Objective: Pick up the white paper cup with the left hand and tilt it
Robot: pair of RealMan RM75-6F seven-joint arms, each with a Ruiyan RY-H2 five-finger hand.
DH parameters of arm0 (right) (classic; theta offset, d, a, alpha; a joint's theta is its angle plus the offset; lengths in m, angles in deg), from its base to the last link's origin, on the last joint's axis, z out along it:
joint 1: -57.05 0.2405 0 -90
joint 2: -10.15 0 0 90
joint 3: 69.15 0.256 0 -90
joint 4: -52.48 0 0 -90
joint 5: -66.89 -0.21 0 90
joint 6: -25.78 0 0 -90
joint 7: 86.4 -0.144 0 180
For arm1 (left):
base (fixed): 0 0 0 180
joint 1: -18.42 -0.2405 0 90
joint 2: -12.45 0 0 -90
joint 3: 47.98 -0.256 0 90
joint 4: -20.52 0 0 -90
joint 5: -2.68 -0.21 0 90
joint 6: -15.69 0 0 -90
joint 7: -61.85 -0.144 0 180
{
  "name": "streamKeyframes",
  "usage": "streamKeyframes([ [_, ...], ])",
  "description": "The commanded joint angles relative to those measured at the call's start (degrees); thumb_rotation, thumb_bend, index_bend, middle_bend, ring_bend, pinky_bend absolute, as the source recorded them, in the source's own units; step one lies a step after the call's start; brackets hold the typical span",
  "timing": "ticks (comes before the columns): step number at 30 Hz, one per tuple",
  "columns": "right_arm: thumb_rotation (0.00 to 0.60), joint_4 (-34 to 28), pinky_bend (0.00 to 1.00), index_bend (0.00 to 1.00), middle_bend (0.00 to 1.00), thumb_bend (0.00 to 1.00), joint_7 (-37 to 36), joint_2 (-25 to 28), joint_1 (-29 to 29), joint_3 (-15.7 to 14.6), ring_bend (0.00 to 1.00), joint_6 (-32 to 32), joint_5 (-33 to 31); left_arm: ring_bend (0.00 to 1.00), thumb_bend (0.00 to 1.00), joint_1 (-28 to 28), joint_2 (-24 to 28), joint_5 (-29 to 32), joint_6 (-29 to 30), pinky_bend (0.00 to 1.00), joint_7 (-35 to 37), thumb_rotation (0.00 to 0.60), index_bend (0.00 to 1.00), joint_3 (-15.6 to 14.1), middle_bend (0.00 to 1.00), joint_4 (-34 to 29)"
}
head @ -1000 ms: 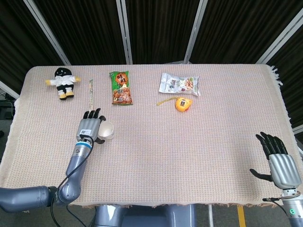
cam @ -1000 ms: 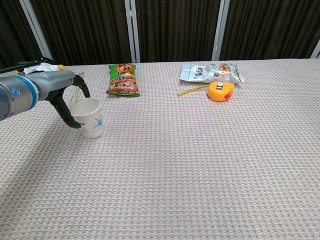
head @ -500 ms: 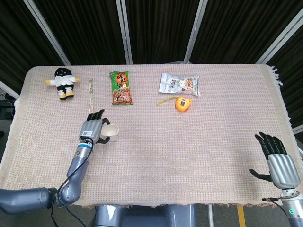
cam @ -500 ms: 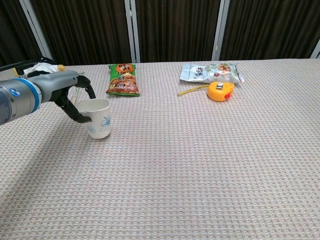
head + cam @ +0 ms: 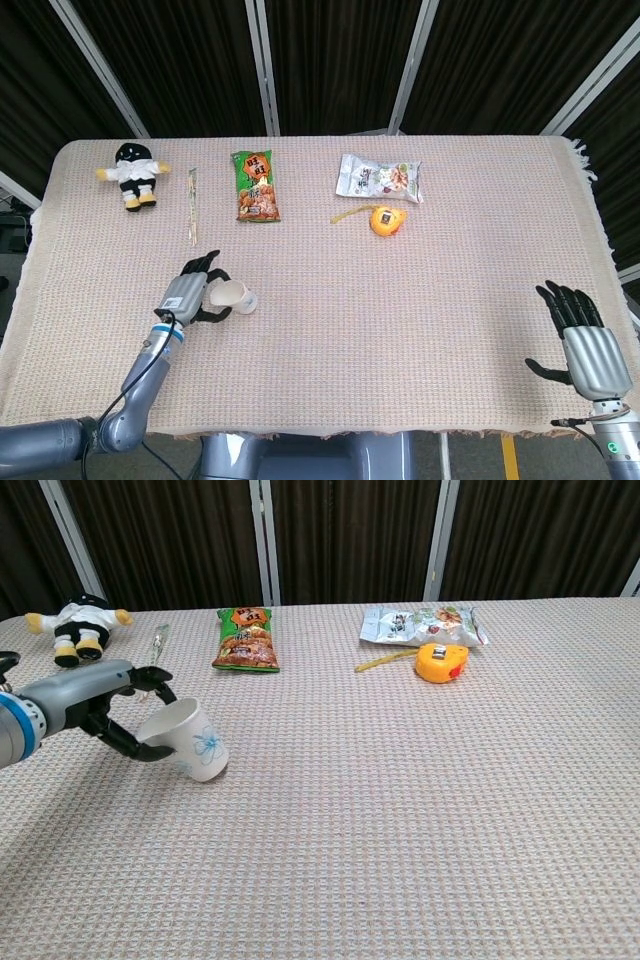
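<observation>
The white paper cup (image 5: 232,296) with a blue flower print (image 5: 192,743) is tilted, its mouth turned toward my left palm and its base low over the woven tablecloth. My left hand (image 5: 190,291) (image 5: 108,706) grips it near the rim, fingers on its far side and thumb on its near side. Whether the base touches the cloth I cannot tell. My right hand (image 5: 585,344) hovers at the table's near right corner with fingers spread and nothing in it; the chest view does not show it.
Along the far side lie a plush doll (image 5: 132,172), a wrapped chopstick pair (image 5: 192,205), a green snack bag (image 5: 256,185), a white snack bag (image 5: 379,178) and an orange tape measure (image 5: 386,219). The table's front edge runs just below my left forearm.
My left hand has drawn back toward the near edge with the cup. The cup has gone from upright to tilted, mouth toward the hand. The right hand has barely moved.
</observation>
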Motion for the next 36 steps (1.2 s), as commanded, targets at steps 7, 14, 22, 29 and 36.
streamKeyframes([
  [7, 0.600, -0.3, 0.00, 0.00, 0.00, 0.00, 0.7, -0.2, 0.0, -0.1, 0.00, 0.0, 0.1, 0.00, 0.21, -1.1, 5.5, 2.2, -2.7, 0.00, -0.4, 0.600, 0.28, -1.8, 0.00, -0.1],
  [14, 0.600, -0.4, 0.00, 0.00, 0.00, 0.00, 1.0, -0.2, 0.0, -0.2, 0.00, 0.1, 0.3, 0.00, 0.08, -0.5, 8.2, 5.0, -2.7, 0.00, -3.1, 0.600, 0.13, -2.0, 0.00, -2.2],
  [22, 0.600, -0.4, 0.00, 0.00, 0.00, 0.00, 0.6, -0.1, 0.1, 0.0, 0.00, 0.2, 0.2, 0.00, 0.08, 2.2, 7.3, 10.1, 0.2, 0.00, -10.0, 0.600, 0.18, -1.6, 0.00, -4.0],
  [29, 0.600, -0.3, 0.00, 0.00, 0.00, 0.00, 0.5, -0.1, 0.0, -0.2, 0.00, 0.3, 0.4, 0.00, 0.08, 5.7, 3.4, 15.1, 6.2, 0.00, -20.2, 0.600, 0.27, -1.5, 0.00, -3.4],
  [36, 0.600, -0.3, 0.00, 0.00, 0.00, 0.00, 0.0, 0.1, 0.0, -0.1, 0.00, 0.4, 0.4, 0.00, 0.08, 8.3, -0.3, 19.3, 10.7, 0.00, -28.2, 0.600, 0.31, -1.3, 0.00, -2.9],
])
